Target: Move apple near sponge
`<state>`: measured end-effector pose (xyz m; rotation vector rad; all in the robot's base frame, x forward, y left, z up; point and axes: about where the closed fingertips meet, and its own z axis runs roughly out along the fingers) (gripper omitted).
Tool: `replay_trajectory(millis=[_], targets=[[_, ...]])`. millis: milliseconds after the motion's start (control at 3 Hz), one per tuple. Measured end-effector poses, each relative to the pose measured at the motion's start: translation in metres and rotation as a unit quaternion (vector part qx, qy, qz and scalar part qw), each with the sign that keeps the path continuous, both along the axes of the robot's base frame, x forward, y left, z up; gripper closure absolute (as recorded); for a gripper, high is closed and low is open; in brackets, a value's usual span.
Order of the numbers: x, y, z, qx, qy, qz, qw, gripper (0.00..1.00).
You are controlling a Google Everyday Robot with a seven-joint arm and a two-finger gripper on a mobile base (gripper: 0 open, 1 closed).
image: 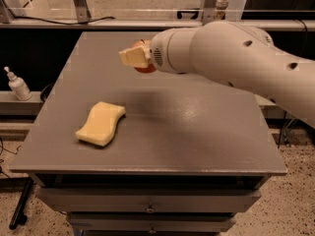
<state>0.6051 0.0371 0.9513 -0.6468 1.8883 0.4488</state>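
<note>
Aloft behind the sponge (101,123), lying near-left to far-right, end effector (134,57) clamps apple (145,69).

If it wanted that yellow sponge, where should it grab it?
Probably from straight above, pinching the sponge across its long wavy sides mid-length: it lies flat and is narrowest that way. The gripper hangs over the table's far part, shut on the apple.
</note>
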Motion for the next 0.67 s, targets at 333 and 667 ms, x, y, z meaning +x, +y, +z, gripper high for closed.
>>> replay_trajectory(millis=[333, 667], targets=[[0.0009, 0.0009, 0.0030, 0.000, -0.003, 0.001, 1.0000, 1.00], [0.0037, -0.0012, -0.0025, -0.003, 0.002, 0.007, 1.0000, 1.00]])
